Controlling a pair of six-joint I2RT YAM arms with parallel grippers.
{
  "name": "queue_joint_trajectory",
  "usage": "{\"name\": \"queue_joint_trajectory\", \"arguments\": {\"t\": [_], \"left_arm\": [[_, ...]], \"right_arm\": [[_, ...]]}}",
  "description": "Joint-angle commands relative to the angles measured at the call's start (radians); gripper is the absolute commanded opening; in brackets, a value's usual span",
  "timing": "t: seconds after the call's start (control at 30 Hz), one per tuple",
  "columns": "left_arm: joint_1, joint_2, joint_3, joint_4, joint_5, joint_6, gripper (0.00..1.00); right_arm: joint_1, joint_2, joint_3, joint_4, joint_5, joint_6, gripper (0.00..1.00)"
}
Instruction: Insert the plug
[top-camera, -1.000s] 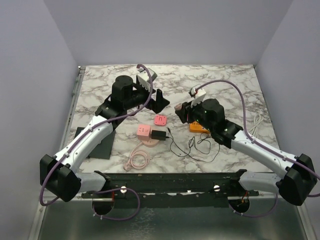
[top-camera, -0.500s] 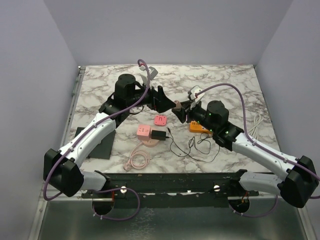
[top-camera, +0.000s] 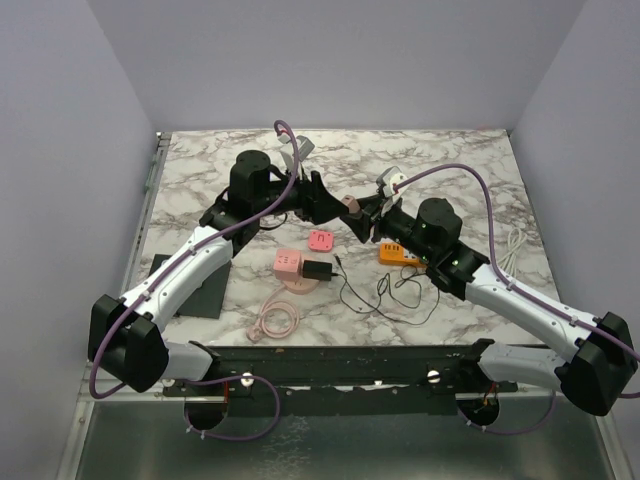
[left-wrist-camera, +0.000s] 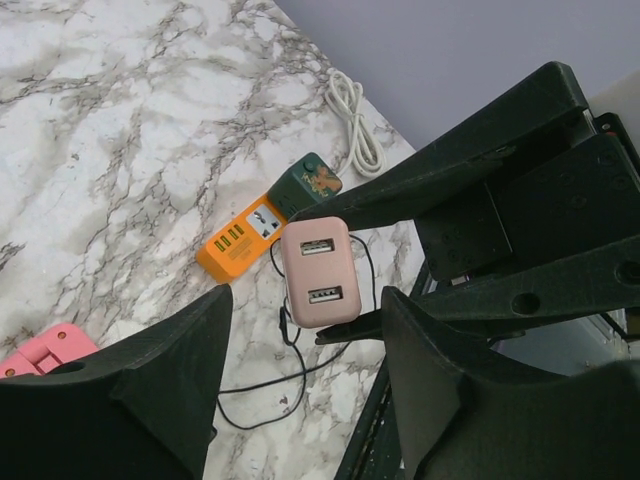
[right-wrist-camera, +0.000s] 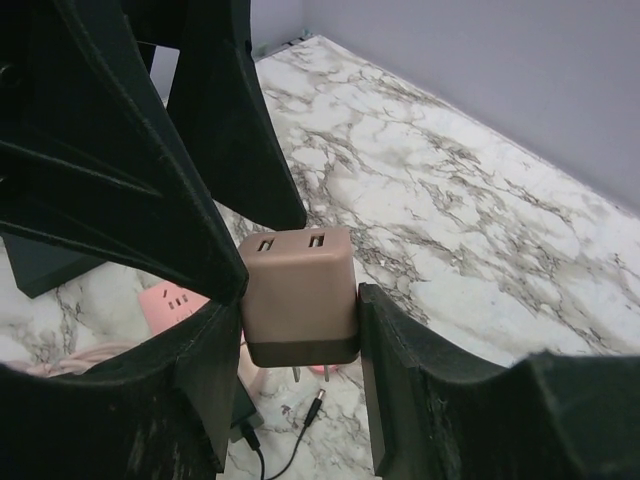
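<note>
nearest us a pink coiled cable (top-camera: 275, 320) lies on the marble table (top-camera: 450, 160), with a pink socket cube (top-camera: 288, 262) and an orange power strip (top-camera: 397, 254) just beyond. farther back, above the table's middle, our right gripper (right-wrist-camera: 297, 305) clamps the beige charger plug (right-wrist-camera: 298, 280) by its sides. our left gripper (left-wrist-camera: 305, 300) faces its usb ports, fingers standing apart on either side of the plug with a gap showing.

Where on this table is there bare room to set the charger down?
Bare table shows along the back wall and in the far-right corner beyond the white cable. The middle is crowded: pink cube, black adapter, orange power strip, pink coiled cable.
</note>
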Motion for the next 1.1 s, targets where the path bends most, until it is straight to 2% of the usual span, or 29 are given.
{"name": "queue_joint_trajectory", "arguments": {"t": [0.0,0.3,0.37,0.43,0.47,0.53,0.63,0.77,0.83,0.9,1.07], "left_arm": [[-0.002,0.015,-0.024,0.004,0.060,-0.017,0.59],[-0.002,0.040,-0.029,0.045,0.151,-0.040,0.28],[-0.003,0.043,-0.025,0.048,0.166,-0.030,0.15],[0.004,0.039,-0.019,0.047,0.182,-0.009,0.00],[0.011,0.035,-0.018,0.046,0.199,0.008,0.00],[0.018,0.026,-0.015,0.015,0.238,0.091,0.00],[0.024,0.012,-0.003,-0.110,0.300,0.300,0.00],[0.027,-0.028,0.015,-0.362,0.319,0.731,0.00],[0.027,-0.055,0.012,-0.433,0.312,0.875,0.00],[0.027,-0.074,0.009,-0.459,0.308,0.953,0.00],[0.025,-0.088,0.025,-0.471,0.331,1.014,0.00]], "right_arm": [[0.005,0.001,0.047,0.083,-0.042,0.016,0.48],[0.005,0.024,0.072,0.093,-0.086,0.010,0.49],[0.005,0.029,0.082,0.075,-0.100,0.002,0.53],[0.005,0.026,0.104,0.005,-0.124,0.003,0.64],[0.003,0.022,0.124,-0.051,-0.148,-0.008,0.73],[-0.005,0.012,0.182,-0.200,-0.249,-0.069,0.81],[-0.056,0.019,0.284,-0.461,-0.428,-0.143,0.83],[-0.117,0.042,0.403,-0.736,-0.655,-0.218,0.83],[-0.119,0.049,0.421,-0.796,-0.680,-0.239,0.83],[-0.119,0.064,0.431,-0.824,-0.689,-0.248,0.82],[-0.120,0.112,0.429,-0.822,-0.750,-0.218,0.76]]}}
